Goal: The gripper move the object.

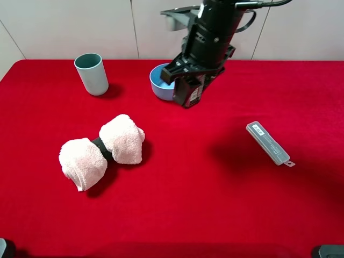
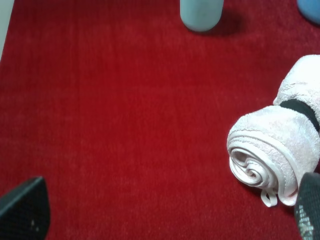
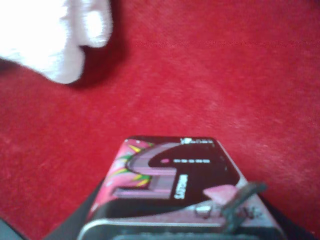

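A blue bowl [image 1: 160, 80] sits just beside my right hand [image 1: 185, 90], near the middle of the red tabletop's [image 1: 215, 204] far edge. A teal cup [image 1: 91, 73] stands toward the far left corner. A pink towel roll [image 1: 102, 150] lies left of centre and a clear plastic case [image 1: 269, 143] toward the right edge. My right arm slants down, its hand clamped on the tin [image 3: 170, 180], raised off the tabletop. My left hand [image 2: 167, 212] gapes wide well away from the towel roll. The tin's lettering is too blurred to read.

Pincer [image 1: 189, 100] holds the tin [image 1: 194, 91] — beside the blue bowl [image 1: 159, 84]; cup [image 1: 91, 73] well apart.
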`<state>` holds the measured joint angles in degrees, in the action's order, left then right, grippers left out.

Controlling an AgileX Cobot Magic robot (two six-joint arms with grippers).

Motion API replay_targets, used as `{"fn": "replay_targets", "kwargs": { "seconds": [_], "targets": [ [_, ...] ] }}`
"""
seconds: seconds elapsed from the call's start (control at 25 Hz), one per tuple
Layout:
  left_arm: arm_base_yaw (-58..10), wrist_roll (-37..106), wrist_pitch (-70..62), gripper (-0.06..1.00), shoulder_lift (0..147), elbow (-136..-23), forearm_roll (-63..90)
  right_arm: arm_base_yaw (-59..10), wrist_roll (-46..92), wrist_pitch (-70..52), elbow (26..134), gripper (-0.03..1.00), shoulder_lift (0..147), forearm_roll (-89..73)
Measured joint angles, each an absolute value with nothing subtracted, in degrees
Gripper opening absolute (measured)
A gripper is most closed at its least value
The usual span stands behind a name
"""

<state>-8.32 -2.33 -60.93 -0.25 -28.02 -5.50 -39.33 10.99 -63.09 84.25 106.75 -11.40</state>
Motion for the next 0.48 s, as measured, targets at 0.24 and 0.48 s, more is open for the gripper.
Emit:
{"fn": "replay_targets", "kwargs": {
  "seconds": [0.24, 0.48],
  "targets": [
    [-8.32, -2.33, -60.93, 0.97, -0.25, -28.02, -5.5, -45.54, 7.78, -62.87, 84.25, 0.33, 106.75, -10.86],
    [-8.32, -2.33, -60.93, 0.97, -0.25, -28.02, -5.5, -50.7, 4.3, -60.5, 84.25, 0.33, 106.75, -10.17]
  ]
}}
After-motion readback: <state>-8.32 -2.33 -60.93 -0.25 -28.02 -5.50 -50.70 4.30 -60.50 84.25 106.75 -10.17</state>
